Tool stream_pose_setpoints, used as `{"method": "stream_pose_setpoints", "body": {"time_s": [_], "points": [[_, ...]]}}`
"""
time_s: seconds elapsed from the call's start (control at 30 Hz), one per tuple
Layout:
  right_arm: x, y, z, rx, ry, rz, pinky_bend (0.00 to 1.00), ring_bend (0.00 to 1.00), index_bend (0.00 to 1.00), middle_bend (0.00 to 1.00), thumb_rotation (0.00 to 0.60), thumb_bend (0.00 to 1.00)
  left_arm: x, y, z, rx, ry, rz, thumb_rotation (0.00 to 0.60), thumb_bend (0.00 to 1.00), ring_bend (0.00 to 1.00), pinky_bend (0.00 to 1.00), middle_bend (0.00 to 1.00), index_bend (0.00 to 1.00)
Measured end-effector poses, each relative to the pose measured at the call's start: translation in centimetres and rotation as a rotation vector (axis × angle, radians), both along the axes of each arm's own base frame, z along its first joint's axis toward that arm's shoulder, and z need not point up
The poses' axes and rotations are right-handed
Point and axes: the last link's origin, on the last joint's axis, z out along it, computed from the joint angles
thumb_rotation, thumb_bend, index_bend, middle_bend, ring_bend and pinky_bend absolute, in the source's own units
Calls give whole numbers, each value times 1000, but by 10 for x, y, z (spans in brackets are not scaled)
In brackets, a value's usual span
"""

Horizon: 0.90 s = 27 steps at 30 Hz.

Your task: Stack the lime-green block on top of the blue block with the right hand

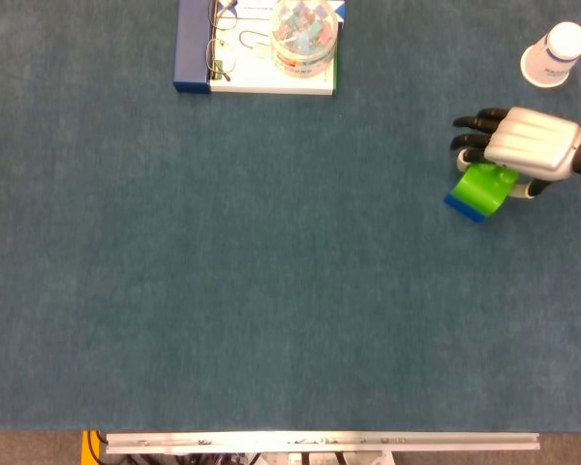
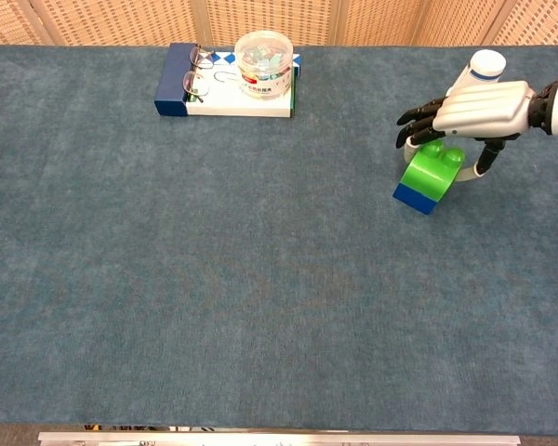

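The lime-green block (image 1: 481, 184) (image 2: 430, 167) sits on top of the blue block (image 1: 462, 206) (image 2: 414, 197) at the right side of the table, and the pair leans a little. My right hand (image 1: 528, 143) (image 2: 484, 107) lies over the green block's top. Its dark fingers reach past the block on the left and its thumb comes down on the right, so it grips the green block from above. The back of the hand hides the block's studs in the head view. My left hand is not in either view.
A white paper cup (image 1: 554, 53) (image 2: 486, 63) stands upside down just behind the right hand. At the back centre lies a flat box (image 1: 189, 48) (image 2: 172, 93) bearing a clear jar (image 1: 303, 34) (image 2: 263, 63) and a pair of glasses (image 1: 220, 48) (image 2: 197, 74).
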Motion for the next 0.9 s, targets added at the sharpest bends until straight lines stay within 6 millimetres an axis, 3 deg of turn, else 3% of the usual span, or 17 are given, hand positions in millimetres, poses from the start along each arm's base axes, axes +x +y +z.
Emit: {"method": "stream_pose_setpoints", "body": {"time_s": [0.13,0.2,0.67,0.77,0.9], "points": [[0,0,4,-16,-5,6,161,0,49,164,600,7,2,-1,0,-4,2,-6,600,199,272,416,355,385],[0,1,6,-21,-11,7,161,0,4,162,600,0,3,-1,0,-6,3,-11,600,199,272,416,355,385],[7,27,33,-105,-187,-12,161,0,0,167,600,5,25,-12,-2,-42,11,-80,600,199,272,416,355,385],[6,38,44,-169,-260,-35,161,0,2,181,600,85,32,-14,-4,-71,15,-106,600,199,272,417,355,385],[3,56,60,-291,-339,-48,161,8,84,205,600,140,41,-17,-8,-112,17,-150,600,199,272,417,355,385]]}}
